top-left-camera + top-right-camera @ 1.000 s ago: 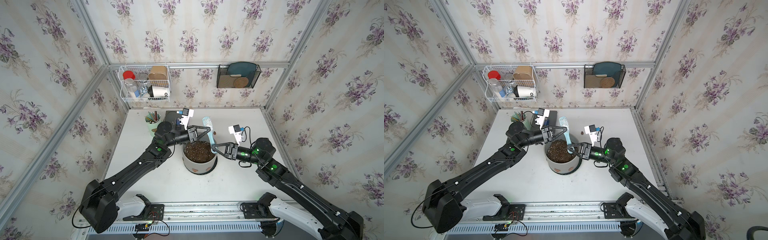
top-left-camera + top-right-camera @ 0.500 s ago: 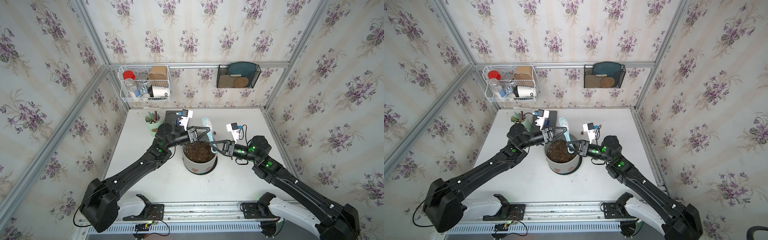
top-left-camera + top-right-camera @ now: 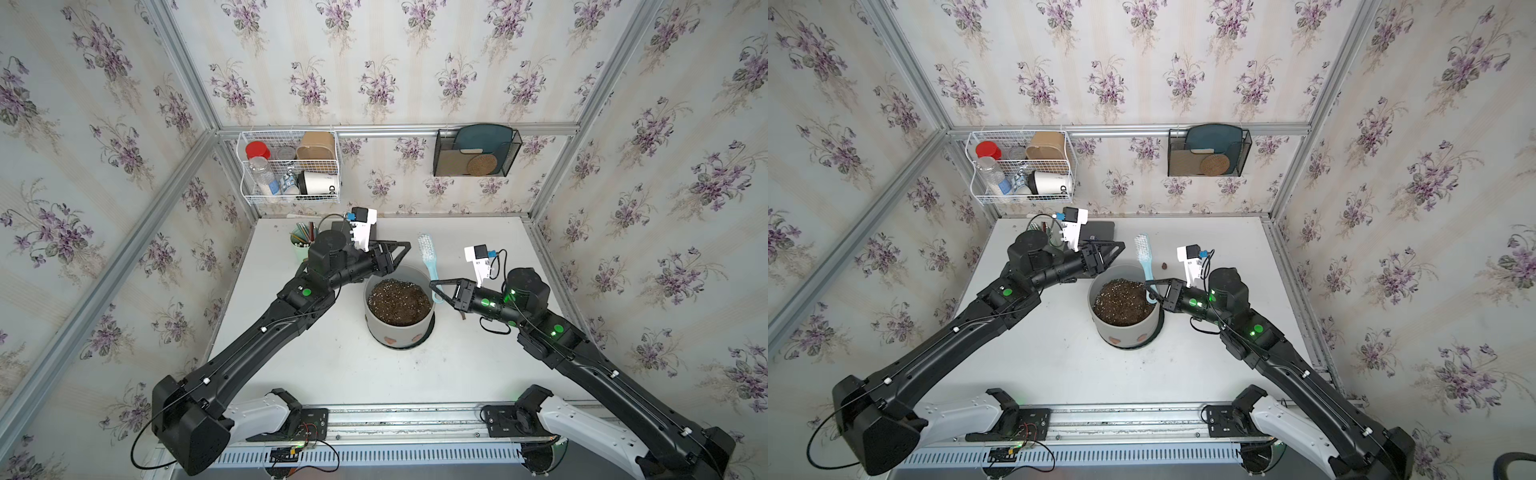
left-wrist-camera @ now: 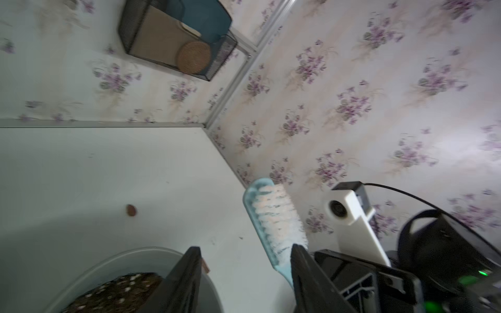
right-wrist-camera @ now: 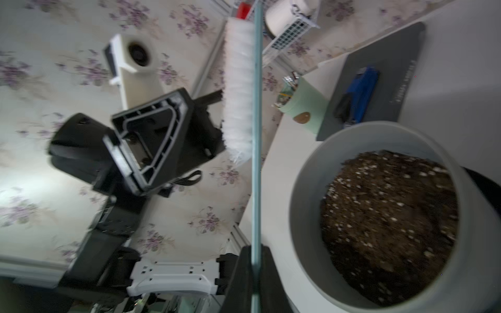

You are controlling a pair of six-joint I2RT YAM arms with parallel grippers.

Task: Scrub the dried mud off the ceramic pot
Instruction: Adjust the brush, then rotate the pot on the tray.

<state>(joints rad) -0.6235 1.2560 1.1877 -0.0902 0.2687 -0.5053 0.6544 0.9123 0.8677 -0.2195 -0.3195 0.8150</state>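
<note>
The right hand (image 3: pixel 435 286) is clenched on the handle of the light blue plastic scrub brush (image 3: pixel 425 254). The left hand (image 3: pixel 404 248) is released, just beside the brush. Both are at the rim of the light grey cylindrical ceramic pot (image 3: pixel 395 330) on the white desk (image 3: pixel 324 365), with reddish-brown dried mud (image 3: pixel 390 340) on its near wall.

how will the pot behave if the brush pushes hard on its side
Probably heavy and steady: the pot is wide, squat and full of soil. It stands on a saucer, so it may slide or turn rather than tip. Its smooth wall looks hard, so likely stiff, though it could chip.
</note>
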